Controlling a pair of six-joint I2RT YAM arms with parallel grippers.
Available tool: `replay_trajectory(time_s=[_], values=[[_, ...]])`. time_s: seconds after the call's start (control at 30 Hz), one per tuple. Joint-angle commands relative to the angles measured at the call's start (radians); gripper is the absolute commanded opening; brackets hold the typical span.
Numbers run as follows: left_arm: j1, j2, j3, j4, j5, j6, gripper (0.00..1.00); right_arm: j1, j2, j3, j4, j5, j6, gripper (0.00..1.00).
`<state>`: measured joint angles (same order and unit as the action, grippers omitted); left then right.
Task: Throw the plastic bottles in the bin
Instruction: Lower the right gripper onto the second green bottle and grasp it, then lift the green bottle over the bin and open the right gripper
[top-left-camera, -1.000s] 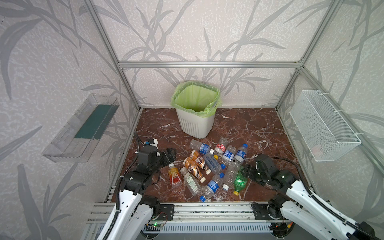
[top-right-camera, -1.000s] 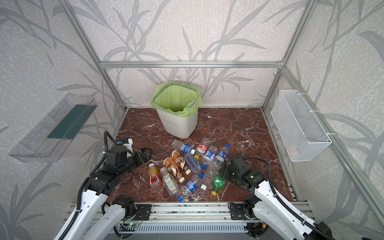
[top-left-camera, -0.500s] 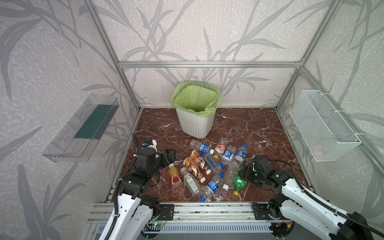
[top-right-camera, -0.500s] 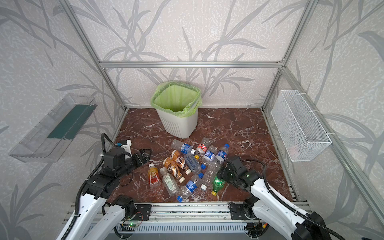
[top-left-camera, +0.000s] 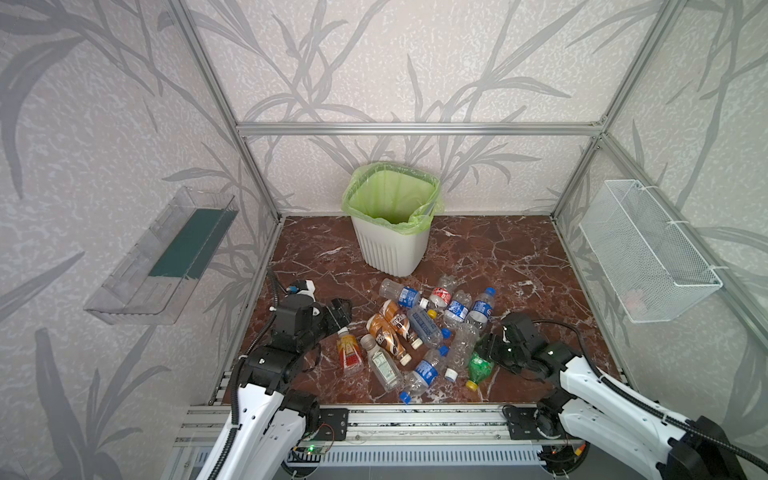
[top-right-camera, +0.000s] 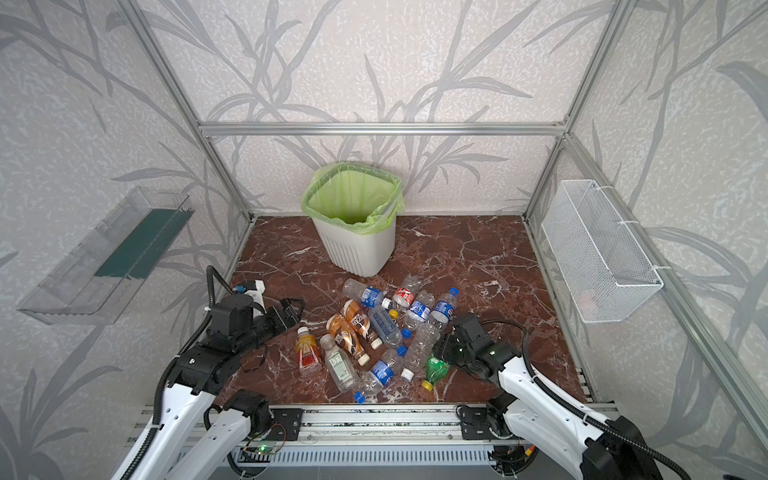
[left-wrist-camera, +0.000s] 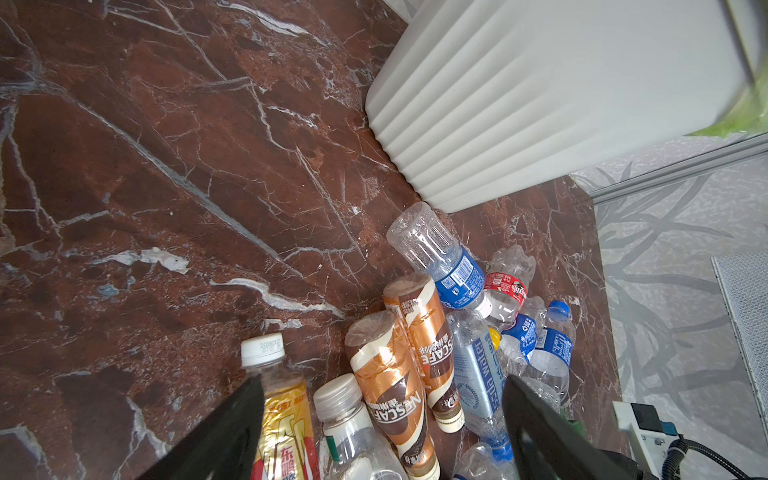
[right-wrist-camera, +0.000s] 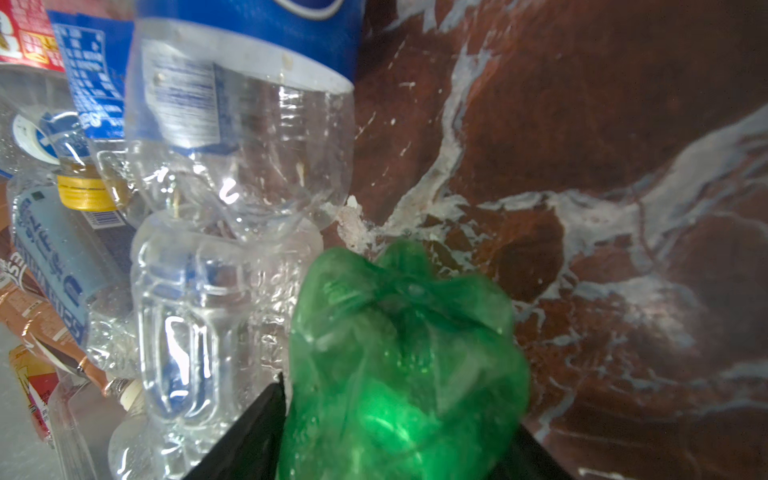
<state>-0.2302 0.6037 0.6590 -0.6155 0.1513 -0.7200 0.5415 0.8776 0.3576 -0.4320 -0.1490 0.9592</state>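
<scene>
bottles (top-left-camera: 419, 332) lie heaped just in front of the far bin (top-left-camera: 390, 249), so the right gripper (top-left-camera: 490, 350) clamps the green bottle (top-left-camera: 479, 366) at the pile's near-right edge while the left gripper (left-wrist-camera: 382, 386) hovers wide open at its left.

Left pincer (left-wrist-camera: 382, 386) spread wide, high; right pincer (right-wrist-camera: 401, 411) clamping green bottle (right-wrist-camera: 399, 324).

Soft, even light is filling both top views, leaving only faint shadows on the floor (top-left-camera: 478, 249), and the wide lens is stretching the edges. Between the fingers of the right pincer (right-wrist-camera: 399, 403) the green bottle (right-wrist-camera: 403, 324) is blurring badly; a clear bottle (right-wrist-camera: 216, 299) beside it is flashing white glare. Ahead of the left pincer (left-wrist-camera: 382, 380), the bin (left-wrist-camera: 540, 104) is washing out near-white.
</scene>
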Motion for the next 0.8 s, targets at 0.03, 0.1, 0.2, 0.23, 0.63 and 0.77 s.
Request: replay_trajectory(time_s=[0.03, 0.1, 0.2, 0.23, 0.63, 0.77], values=[[-0.001, -0.001, -0.009, 0.004, -0.007, -0.012, 0.89, 0.001, 0.002, -0.01, -0.013, -0.006, 0.0, 0.65], [-0.001, 0.0, -0.009, 0.004, -0.006, -0.012, 0.89, 0.001, -0.007, -0.008, -0.021, -0.007, -0.004, 0.6], [-0.001, -0.001, -0.009, 0.002, -0.007, -0.012, 0.89, 0.002, -0.045, -0.005, -0.037, -0.01, -0.002, 0.55], [-0.001, 0.0, -0.009, 0.003, -0.007, -0.012, 0.89, 0.002, -0.067, -0.005, -0.042, -0.008, -0.001, 0.55], [-0.002, 0.021, 0.014, -0.002, -0.002, -0.01, 0.89, 0.0, -0.266, 0.035, -0.028, -0.01, 0.022, 0.51], [-0.002, 0.025, 0.026, -0.01, -0.003, -0.009, 0.89, -0.007, -0.287, 0.052, 0.066, -0.038, 0.028, 0.51]])
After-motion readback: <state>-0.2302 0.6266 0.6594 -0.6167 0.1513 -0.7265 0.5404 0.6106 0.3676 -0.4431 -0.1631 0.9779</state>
